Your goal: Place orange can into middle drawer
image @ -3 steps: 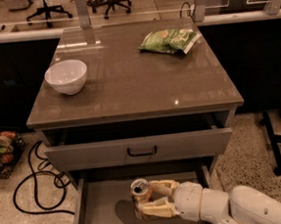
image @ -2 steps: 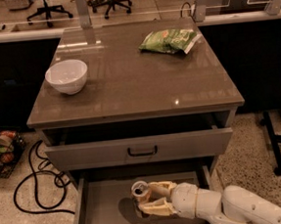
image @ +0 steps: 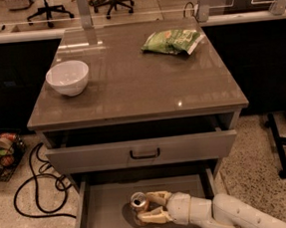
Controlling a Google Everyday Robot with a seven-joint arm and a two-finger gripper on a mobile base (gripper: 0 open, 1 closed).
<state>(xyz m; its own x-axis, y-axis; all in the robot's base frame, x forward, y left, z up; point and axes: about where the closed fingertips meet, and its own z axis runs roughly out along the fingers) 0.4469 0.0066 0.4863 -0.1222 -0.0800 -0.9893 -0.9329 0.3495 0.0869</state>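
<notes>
Orange can (image: 138,202), tight in the hand (image: 144,209), slightly lower within middle drawer (image: 105,211).

We find gripper (image: 143,209) at lower centre, inside middle drawer (image: 101,212), closed on orange can (image: 136,207). Drawer floor left of can bare. Arm (image: 242,216) blocks right part. Upper drawer (image: 87,158), partly pulled out, overhangs middle drawer's rear, narrowing entry from above. Low side walls bound both flanks.
</notes>
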